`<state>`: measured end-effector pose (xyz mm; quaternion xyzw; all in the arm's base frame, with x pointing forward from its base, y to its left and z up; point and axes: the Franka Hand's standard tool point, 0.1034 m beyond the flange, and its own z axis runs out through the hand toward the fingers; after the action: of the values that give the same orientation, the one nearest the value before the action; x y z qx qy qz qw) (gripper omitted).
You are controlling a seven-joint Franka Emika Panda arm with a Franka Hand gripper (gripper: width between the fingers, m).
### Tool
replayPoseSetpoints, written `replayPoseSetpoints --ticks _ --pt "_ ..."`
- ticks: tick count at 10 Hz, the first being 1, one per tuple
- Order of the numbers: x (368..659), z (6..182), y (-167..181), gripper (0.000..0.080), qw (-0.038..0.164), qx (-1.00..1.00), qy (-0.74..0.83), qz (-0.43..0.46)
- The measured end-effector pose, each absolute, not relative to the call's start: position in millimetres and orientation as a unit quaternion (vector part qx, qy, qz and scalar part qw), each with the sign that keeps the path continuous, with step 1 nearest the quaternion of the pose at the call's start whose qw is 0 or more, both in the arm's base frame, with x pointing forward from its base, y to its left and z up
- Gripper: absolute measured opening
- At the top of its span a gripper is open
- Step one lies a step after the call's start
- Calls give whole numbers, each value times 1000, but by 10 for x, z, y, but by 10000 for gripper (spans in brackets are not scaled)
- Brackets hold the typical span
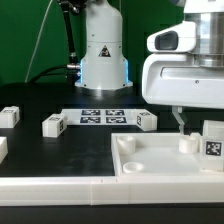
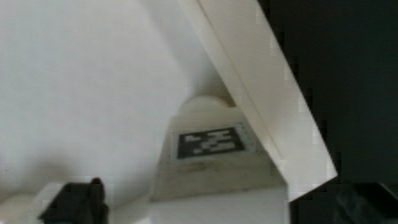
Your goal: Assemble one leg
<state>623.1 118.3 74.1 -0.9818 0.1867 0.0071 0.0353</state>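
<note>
As seen from the exterior view, the work surface is a black table (image 1: 60, 160) backed by a green curtain (image 1: 25, 40). The arm's white base (image 1: 103, 55) stands at the rear and carries a triangular warning label; no wording on it is legible. Just in front of the base lies the marker board (image 1: 100, 116), flat, bearing two rows of black-and-white tags. Small white blocks rest apart on the table: one at the exterior view's left edge (image 1: 9, 116), one nearer the middle (image 1: 53, 125), and one beside the board's right end (image 1: 146, 121). A large white tray-like piece (image 1: 150, 165) occupies the foreground at the exterior view's right. The gripper (image 1: 181, 128) hangs low over the tray's far side; its jaws are parted. The leg (image 1: 212, 144) stands upright in the tray's right corner, tag facing the camera, just beside the gripper.

On the wrist view, the leg (image 2: 217, 160) appears close up, its tag readable as a pattern only. The tray's raised white wall (image 2: 267, 100) runs diagonally beside it. Two dark fingertips show at the lower corners, clear of the leg.
</note>
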Motion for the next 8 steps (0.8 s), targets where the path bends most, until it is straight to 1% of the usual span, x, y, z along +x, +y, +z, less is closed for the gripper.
replayPoseSetpoints --ticks 1,2,4,6,8 --pt "6232 742 1175 551 35 -983 177 7" --pt "6232 741 1176 551 35 -983 178 7" --pt "6233 742 1174 289 35 -983 178 7" --pt "6233 742 1175 290 36 -981 189 7" --pt "6236 744 1164 290 35 -968 249 9"
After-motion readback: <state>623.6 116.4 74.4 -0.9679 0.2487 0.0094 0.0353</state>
